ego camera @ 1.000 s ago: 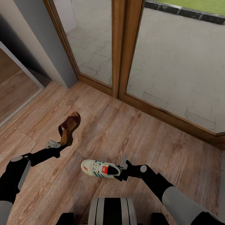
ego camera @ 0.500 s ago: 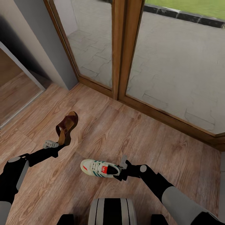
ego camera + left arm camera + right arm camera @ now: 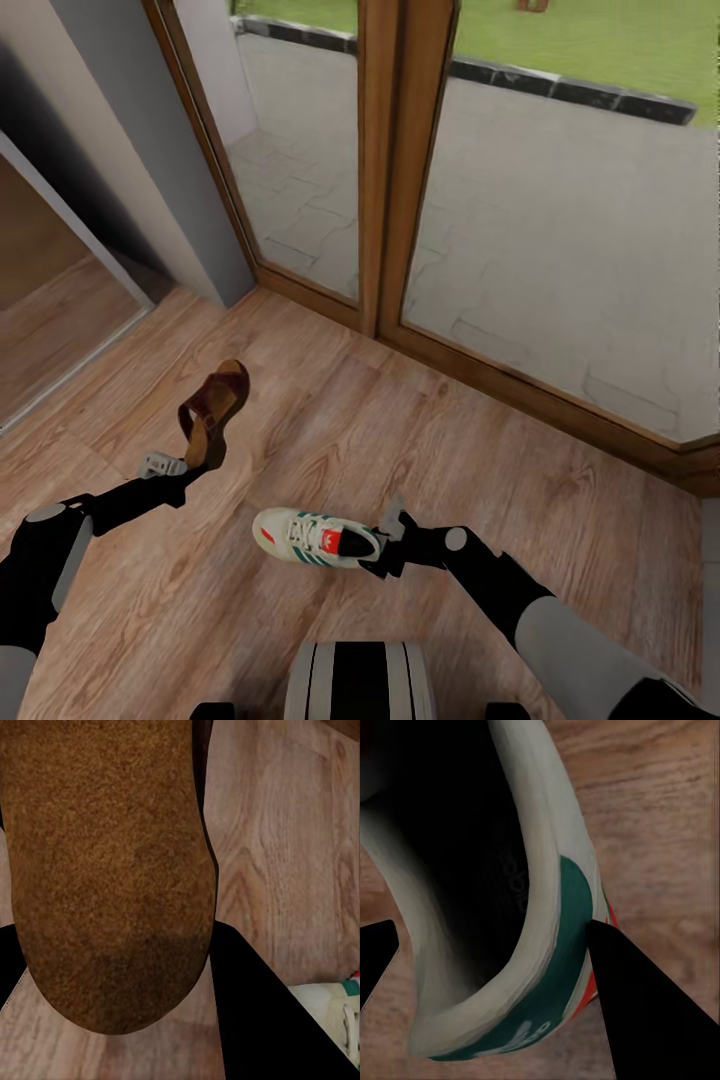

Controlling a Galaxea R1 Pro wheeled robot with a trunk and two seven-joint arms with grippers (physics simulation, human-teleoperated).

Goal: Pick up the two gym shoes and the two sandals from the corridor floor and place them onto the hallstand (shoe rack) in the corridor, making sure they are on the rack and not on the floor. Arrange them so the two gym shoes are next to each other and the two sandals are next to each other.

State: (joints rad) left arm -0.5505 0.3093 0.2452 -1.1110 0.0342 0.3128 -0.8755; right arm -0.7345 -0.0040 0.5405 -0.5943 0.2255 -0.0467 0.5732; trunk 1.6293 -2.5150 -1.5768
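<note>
sandal (image 3: 212,409): brown, held up off the floor at its heel end, toe pointing away toward the glass doors; suede-like sole close up in the left wrist view (image 3: 105,870).
left gripper (image 3: 187,464): closed on the sandal's heel end, a dark finger (image 3: 262,1020) on either side of the sole.
sneaker (image 3: 315,537): white with green stripes and a red tongue patch, lying along the floor in front of the base, toe toward the left arm, heel at the right gripper; cannot tell whether lifted or resting.
sneaker up close (image 3: 510,915): dark inside and green-striped collar between the two dark fingers (image 3: 645,1005).
right gripper (image 3: 385,545): clamped on the sneaker's heel collar, one finger on either outer side.
floor (image 3: 480,470): brown wood planks under both shoes, sandal and sneaker near each other but apart.
glass doors (image 3: 560,230): wood-framed, just beyond the shoes, grey paving and a strip of grass outside.
grey wall (image 3: 130,150): beside the left door frame, an opening with more wood floor farther left.
robot base (image 3: 358,680): grey and black, at the lower edge between the arms.
</note>
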